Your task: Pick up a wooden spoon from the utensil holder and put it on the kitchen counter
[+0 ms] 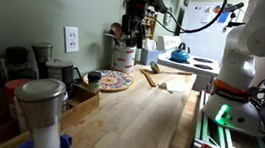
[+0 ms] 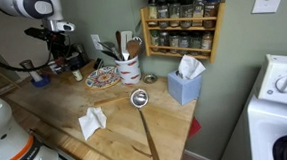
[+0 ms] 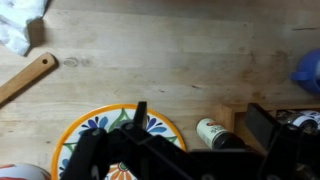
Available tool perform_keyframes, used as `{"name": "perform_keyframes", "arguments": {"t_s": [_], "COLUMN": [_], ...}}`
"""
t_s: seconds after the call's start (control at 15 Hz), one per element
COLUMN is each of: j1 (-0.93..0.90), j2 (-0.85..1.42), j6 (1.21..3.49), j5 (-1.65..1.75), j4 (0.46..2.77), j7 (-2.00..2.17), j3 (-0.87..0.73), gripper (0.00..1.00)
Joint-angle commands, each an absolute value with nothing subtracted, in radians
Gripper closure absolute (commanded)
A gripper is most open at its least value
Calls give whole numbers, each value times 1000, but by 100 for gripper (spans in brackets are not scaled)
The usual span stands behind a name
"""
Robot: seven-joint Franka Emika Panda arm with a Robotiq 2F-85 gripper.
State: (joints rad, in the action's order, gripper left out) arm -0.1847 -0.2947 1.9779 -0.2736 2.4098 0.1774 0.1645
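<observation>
The cream-white utensil holder (image 2: 129, 71) stands at the back of the light-wood kitchen counter (image 2: 121, 126) and also shows in an exterior view (image 1: 123, 57). Several utensils stand in it, among them a pale wooden spoon (image 2: 133, 47). My gripper (image 3: 200, 112) is open and empty. It hangs above the counter, over the edge of a colourful plate (image 3: 95, 130) and a small bottle (image 3: 211, 132), to the side of the holder and apart from it. It shows in both exterior views (image 2: 59, 45) (image 1: 134, 22).
A metal ladle (image 2: 140, 98) with a long handle lies on the counter, next to a white cloth (image 2: 92, 121) and a blue tissue box (image 2: 186, 85). A wooden handle (image 3: 26, 78) lies at the wrist view's left. A steel-lidded glass jar (image 1: 43, 109) stands nearby. The stove (image 1: 199, 64) is beyond.
</observation>
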Motion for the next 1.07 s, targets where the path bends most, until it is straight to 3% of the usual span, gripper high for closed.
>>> {"name": "perform_keyframes", "arguments": {"t_s": [0.0,1.0], "j1": [-141,122], "j2": [-370,-599], "j6": [1927,1900], "j5": [-228,-111], "j4": [2420,2434], "j7": [208,456], "j3": [147,63], "gripper": [0,0]}}
